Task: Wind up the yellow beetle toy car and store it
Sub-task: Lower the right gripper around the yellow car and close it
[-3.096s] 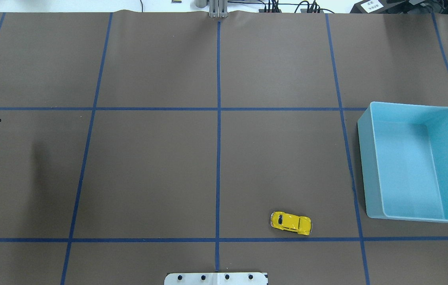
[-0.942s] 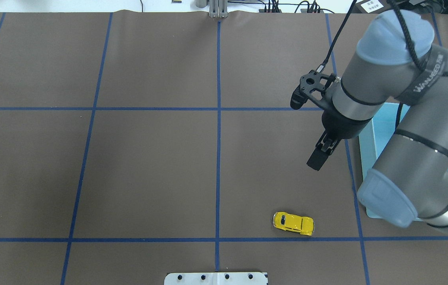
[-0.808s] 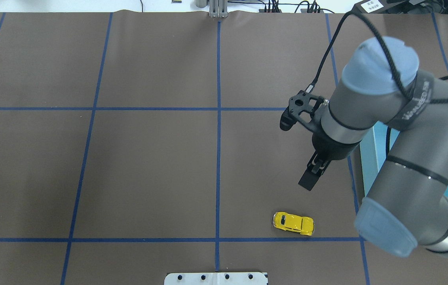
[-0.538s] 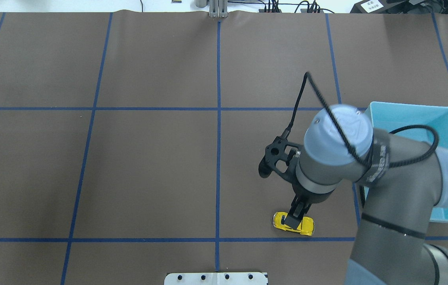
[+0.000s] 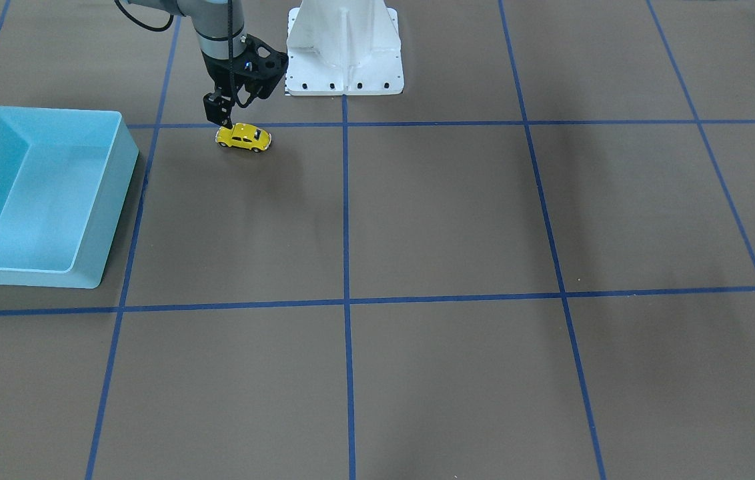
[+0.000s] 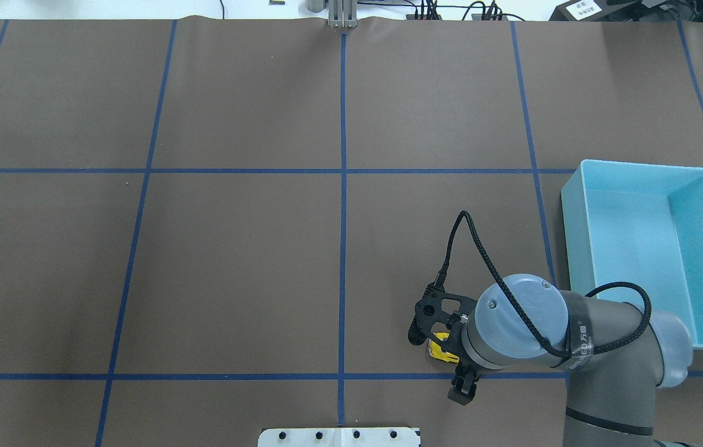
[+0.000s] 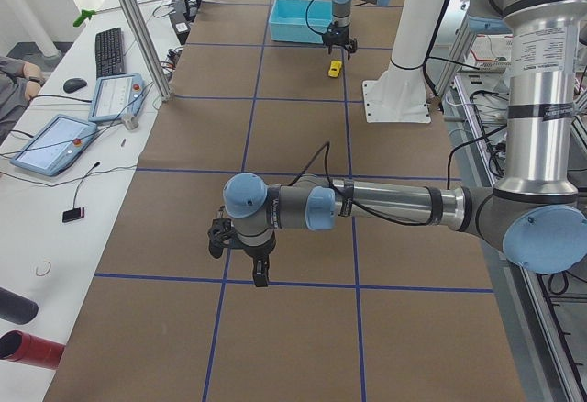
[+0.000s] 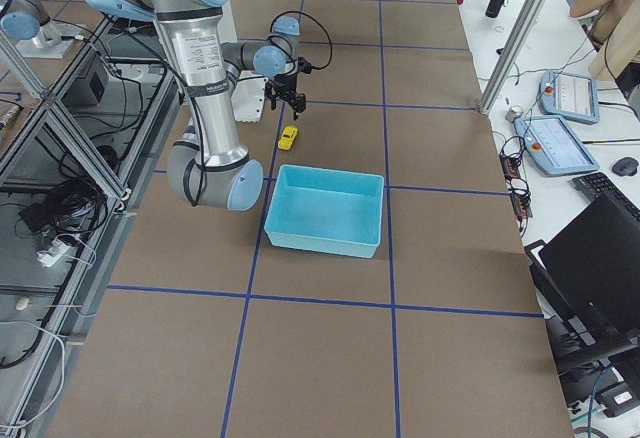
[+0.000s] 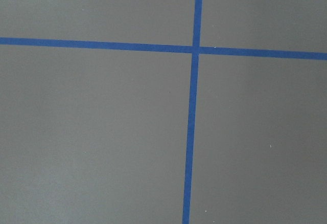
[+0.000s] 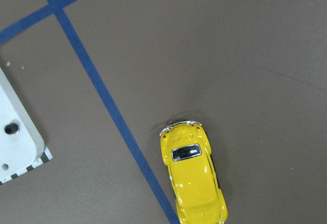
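Note:
The yellow beetle toy car (image 5: 243, 137) stands on the brown table mat near the robot's base. In the overhead view it (image 6: 439, 347) is mostly hidden under my right wrist. The right wrist view shows it (image 10: 194, 183) whole from above, beside a blue tape line. My right gripper (image 5: 219, 115) hangs just above the car, fingers pointing down, open and empty; it also shows in the overhead view (image 6: 461, 385). My left gripper (image 7: 260, 273) hovers over bare mat far from the car; I cannot tell if it is open.
The light blue bin (image 6: 646, 254) stands empty to the right of the car, about one grid square away; it is at the left in the front view (image 5: 44, 193). The white robot base plate (image 5: 344, 60) is close behind the car. Blue tape lines grid the mat.
My right arm swung in from above the bin, moved toward the robot and came down over the car. The car has not moved. My left gripper left the overhead view's left edge.

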Available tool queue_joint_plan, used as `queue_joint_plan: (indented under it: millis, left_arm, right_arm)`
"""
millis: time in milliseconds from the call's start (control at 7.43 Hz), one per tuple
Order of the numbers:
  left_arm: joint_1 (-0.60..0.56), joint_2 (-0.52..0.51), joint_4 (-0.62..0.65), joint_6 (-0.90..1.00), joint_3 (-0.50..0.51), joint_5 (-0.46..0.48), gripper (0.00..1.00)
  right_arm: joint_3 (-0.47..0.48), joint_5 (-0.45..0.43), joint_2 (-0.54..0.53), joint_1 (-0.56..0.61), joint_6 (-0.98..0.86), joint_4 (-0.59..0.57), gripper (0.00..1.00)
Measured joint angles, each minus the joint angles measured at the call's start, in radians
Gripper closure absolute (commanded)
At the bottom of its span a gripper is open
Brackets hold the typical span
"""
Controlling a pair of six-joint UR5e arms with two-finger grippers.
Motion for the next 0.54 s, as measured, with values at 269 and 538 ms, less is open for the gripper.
queue_joint_plan:
  millis: [269, 538]
  left_arm:
    - [0.0, -0.001, 0.01, 0.0, 0.004, -0.01, 0.0]
    - [0.0, 0.005, 0.011, 0.001, 0.004, -0.015, 0.0]
  right_arm:
    - [-0.045, -0.027, -0.015, -0.015, 0.001, 0.106, 0.0]
    - [-0.046, -0.103, -0.019, -0.057, 0.001, 0.121, 0.0]
